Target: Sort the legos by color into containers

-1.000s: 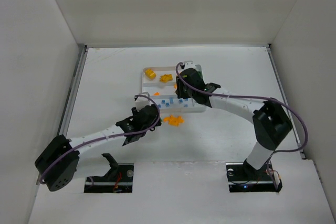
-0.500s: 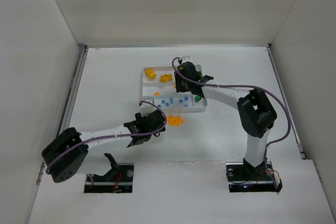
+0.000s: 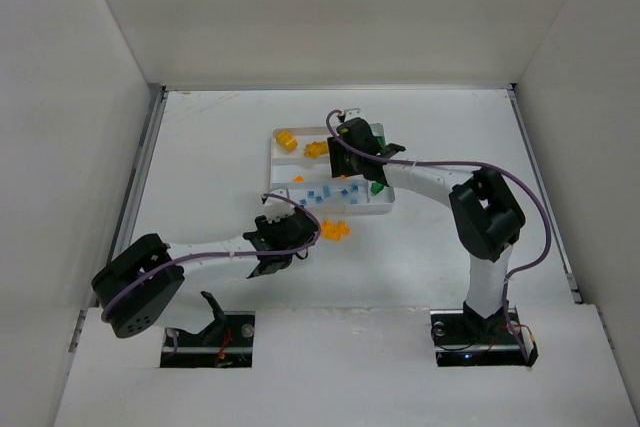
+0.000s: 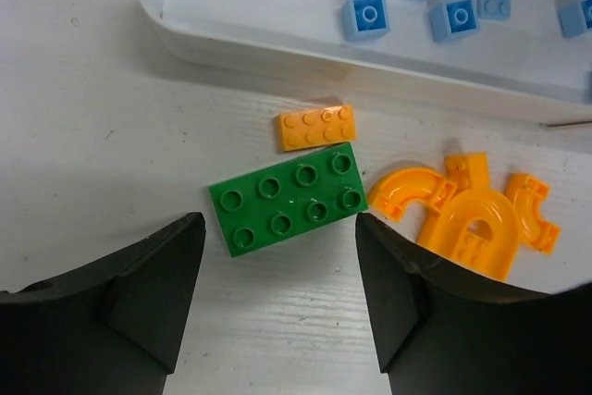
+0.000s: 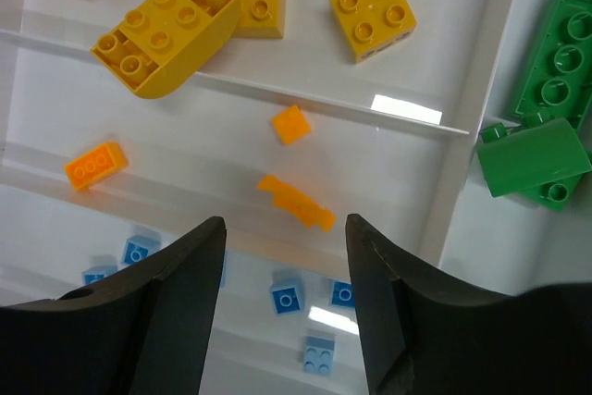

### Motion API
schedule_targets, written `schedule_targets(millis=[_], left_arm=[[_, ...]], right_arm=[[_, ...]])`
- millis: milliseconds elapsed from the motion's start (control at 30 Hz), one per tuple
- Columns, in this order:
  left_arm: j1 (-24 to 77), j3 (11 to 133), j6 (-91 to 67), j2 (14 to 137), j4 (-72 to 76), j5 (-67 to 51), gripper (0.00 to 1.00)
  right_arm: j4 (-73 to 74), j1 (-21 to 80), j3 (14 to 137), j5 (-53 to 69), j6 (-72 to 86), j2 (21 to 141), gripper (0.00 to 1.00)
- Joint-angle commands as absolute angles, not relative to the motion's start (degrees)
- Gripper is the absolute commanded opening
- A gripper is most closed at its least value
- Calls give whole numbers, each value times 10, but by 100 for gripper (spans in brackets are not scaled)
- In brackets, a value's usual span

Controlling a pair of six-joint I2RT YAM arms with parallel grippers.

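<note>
The white tray lies mid-table. My right gripper hangs open above it with nothing between the fingers. Just past its tips a blurred orange piece lies in the middle section, with two small orange bricks nearby. Yellow bricks fill the far section, pale blue ones the near one, and green ones the side section. My left gripper is open over the table in front of the tray, its tips on either side of a green brick without touching it.
Beside the green brick lie a small orange plate and orange arch pieces, an orange heap in the top view. The tray's front wall runs just beyond them. White walls enclose the table on three sides.
My right gripper moved toward the tray's far side and opened; the orange piece now lies in the middle section. My left gripper lowered toward the table and opened wider.
</note>
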State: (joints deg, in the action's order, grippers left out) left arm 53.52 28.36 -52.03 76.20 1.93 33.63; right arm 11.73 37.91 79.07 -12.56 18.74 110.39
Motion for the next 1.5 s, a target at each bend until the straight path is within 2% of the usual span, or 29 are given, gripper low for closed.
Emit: schedule_targets(millis=[0,500,767,1033,1367,1467], left_arm=[[531,288,-581,773,9,370,64],[535,305,-598,828,25,380,65],[541,318,-604,846,-28,383,62],[567,337,-603,883,-49,392,58],[596,363,-612,929,-83,416,62],[600,367,-612,933,-83,417,50]], right_arm=[[89,381,805,-120,179,1096,62],[40,407,691,-121,194,1012,61],[26,409,642,-134,206,951,62],[1,406,562,-157,241,819,70],[-37,382,454,-120,275,663,71],[-43,375,434,-116,279,651,71]])
